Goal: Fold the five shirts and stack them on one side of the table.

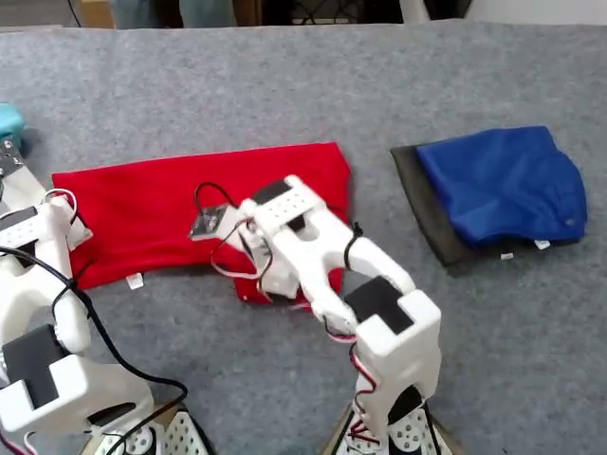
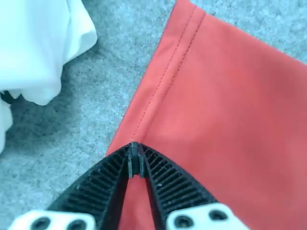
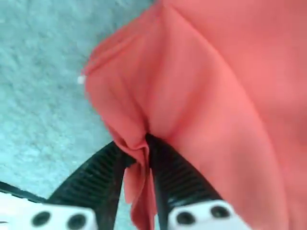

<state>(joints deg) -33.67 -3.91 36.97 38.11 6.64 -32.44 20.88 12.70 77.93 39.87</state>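
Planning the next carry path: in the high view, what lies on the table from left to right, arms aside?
teal object at the edge → red shirt → dark shirt → blue shirt lying on it.

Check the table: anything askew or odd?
Mildly. The blue shirt sits skewed on the dark shirt, leaving a dark strip exposed toward the red shirt. That shirt's near edge is bunched up in the right tool.

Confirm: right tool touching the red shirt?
Touching. Right wrist view: the right tool is shut on a bunched fold of the red shirt.
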